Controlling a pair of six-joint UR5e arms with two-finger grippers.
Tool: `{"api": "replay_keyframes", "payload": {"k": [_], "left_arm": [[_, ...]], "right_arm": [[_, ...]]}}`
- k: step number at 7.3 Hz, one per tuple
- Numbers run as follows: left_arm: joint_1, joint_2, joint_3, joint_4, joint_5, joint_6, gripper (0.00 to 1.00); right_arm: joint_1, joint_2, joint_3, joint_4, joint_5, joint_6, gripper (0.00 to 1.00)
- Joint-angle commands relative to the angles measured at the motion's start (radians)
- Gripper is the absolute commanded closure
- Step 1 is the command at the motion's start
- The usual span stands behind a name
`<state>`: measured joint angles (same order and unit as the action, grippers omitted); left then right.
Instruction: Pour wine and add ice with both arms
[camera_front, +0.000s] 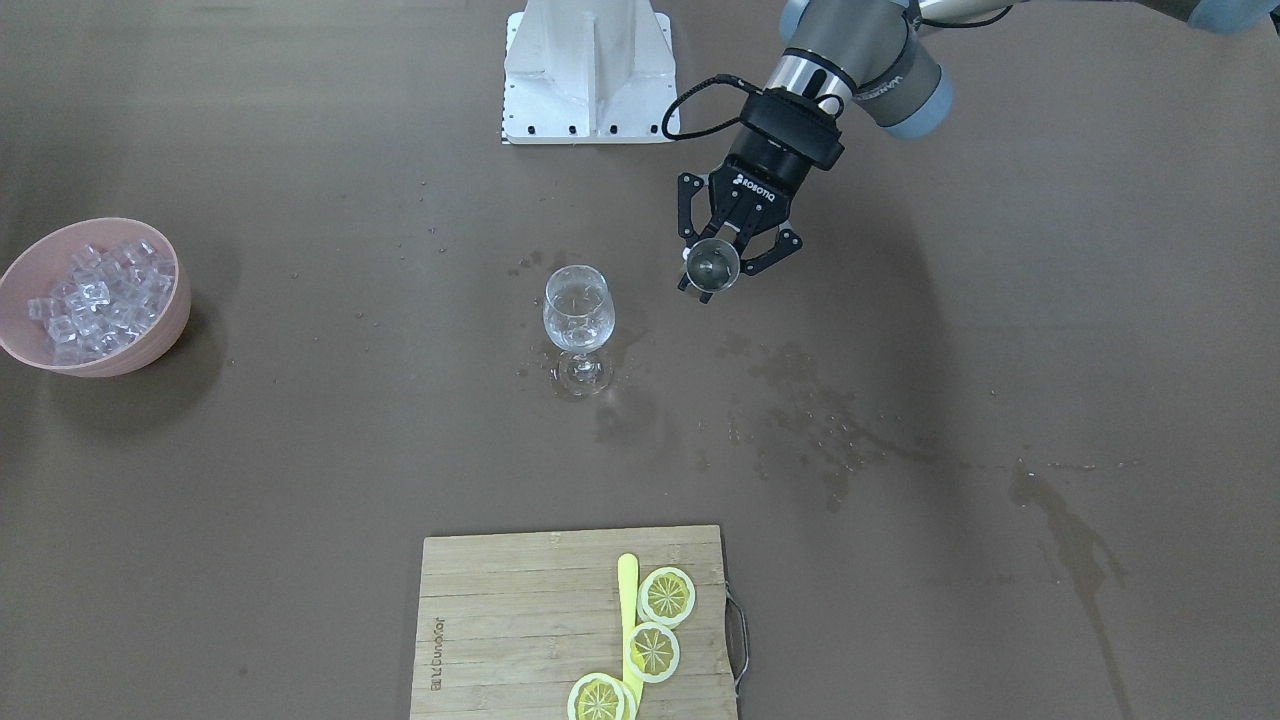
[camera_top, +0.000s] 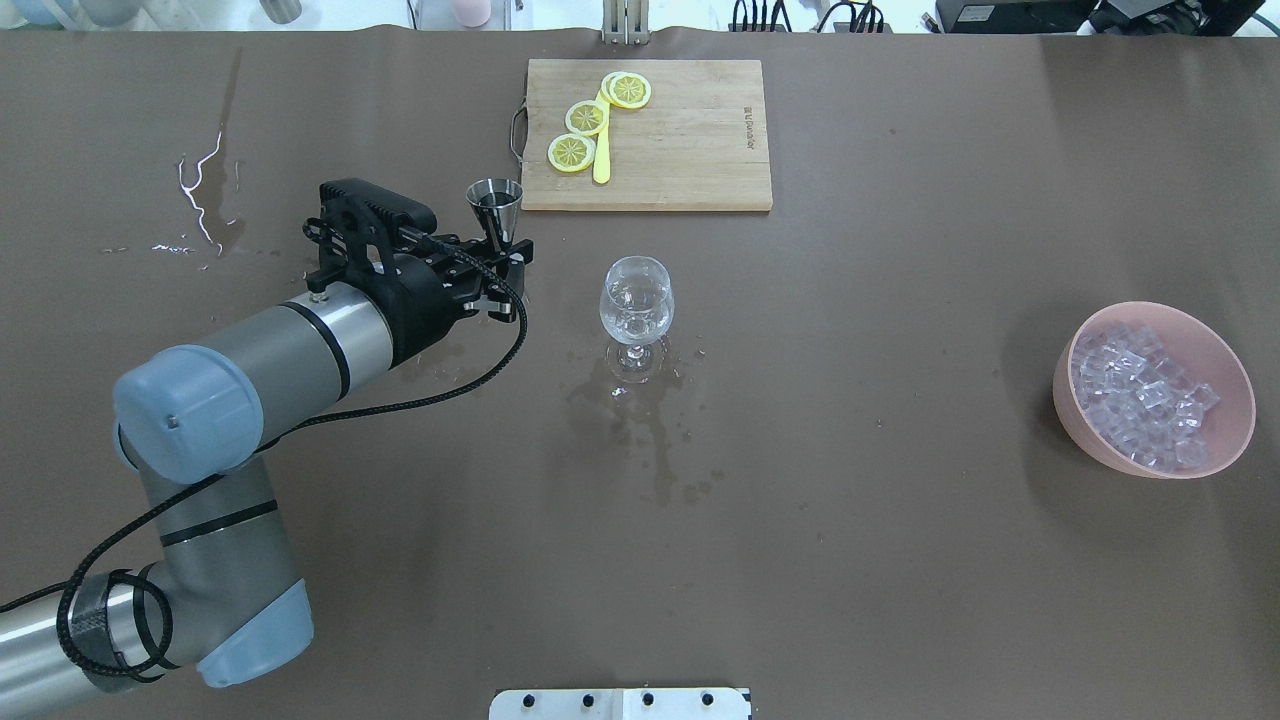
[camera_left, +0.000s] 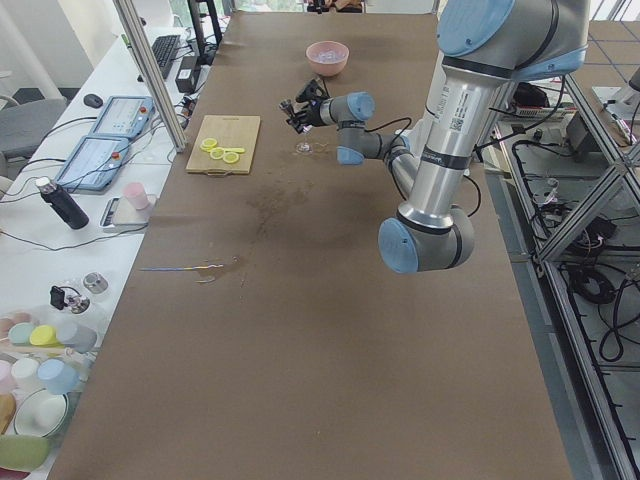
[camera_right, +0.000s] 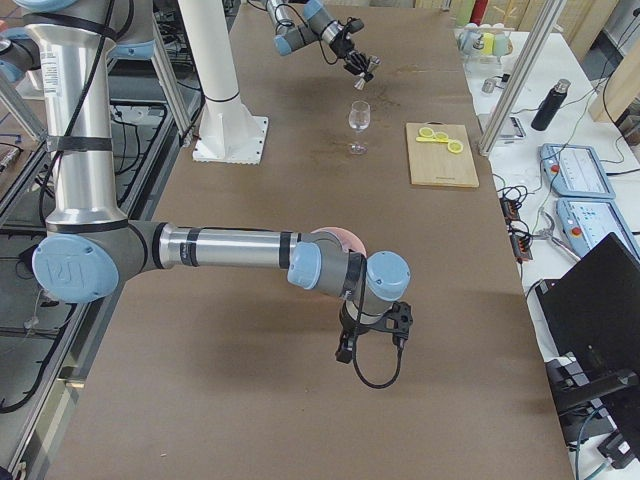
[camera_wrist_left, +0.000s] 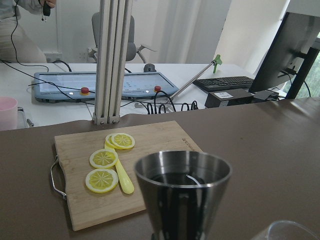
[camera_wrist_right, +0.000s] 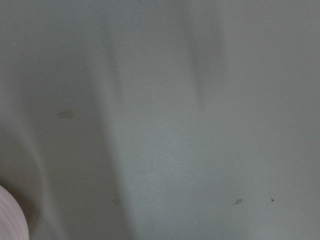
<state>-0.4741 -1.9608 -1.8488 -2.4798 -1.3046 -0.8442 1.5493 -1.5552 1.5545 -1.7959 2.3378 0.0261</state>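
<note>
My left gripper (camera_front: 716, 272) (camera_top: 508, 258) is shut on a steel jigger (camera_front: 712, 262) (camera_top: 496, 205) (camera_wrist_left: 182, 192), held upright above the table beside the wine glass (camera_front: 578, 312) (camera_top: 636, 300). The glass stands upright at the table's middle. I cannot make out wine in it or in the jigger's dark inside. The ice (camera_front: 95, 295) (camera_top: 1145, 395) fills a pink bowl (camera_front: 160, 340) (camera_top: 1235, 400). My right gripper (camera_right: 372, 335) shows only in the exterior right view, hanging low beside the bowl; whether it is open or shut I cannot tell.
A wooden cutting board (camera_front: 500, 620) (camera_top: 690, 150) carries lemon slices (camera_top: 585, 118) and a yellow stick on the operators' side. Wet spill marks (camera_front: 830, 430) spread around the glass and toward the left arm's side. The white pedestal (camera_front: 588, 70) stands at the robot's edge.
</note>
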Motion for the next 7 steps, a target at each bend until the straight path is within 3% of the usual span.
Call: {"api": "replay_keyframes", "payload": {"k": [1,4,7], "left_arm": [[0.000,-0.006,-0.039,0.056,-0.053,0.004,1.00],[0.015,-0.055,-0.053,0.191,-0.044,0.004,1.00],[0.081,-0.070,-0.056,0.249,0.005,0.004,1.00]], "right_arm": [[0.000,0.001,-0.007,0.001,0.009,0.000,0.00],[0.000,0.015,0.009,0.003,0.009,-0.002,0.00],[0.002,0.027,0.065,0.015,0.002,-0.002,0.00]]}}
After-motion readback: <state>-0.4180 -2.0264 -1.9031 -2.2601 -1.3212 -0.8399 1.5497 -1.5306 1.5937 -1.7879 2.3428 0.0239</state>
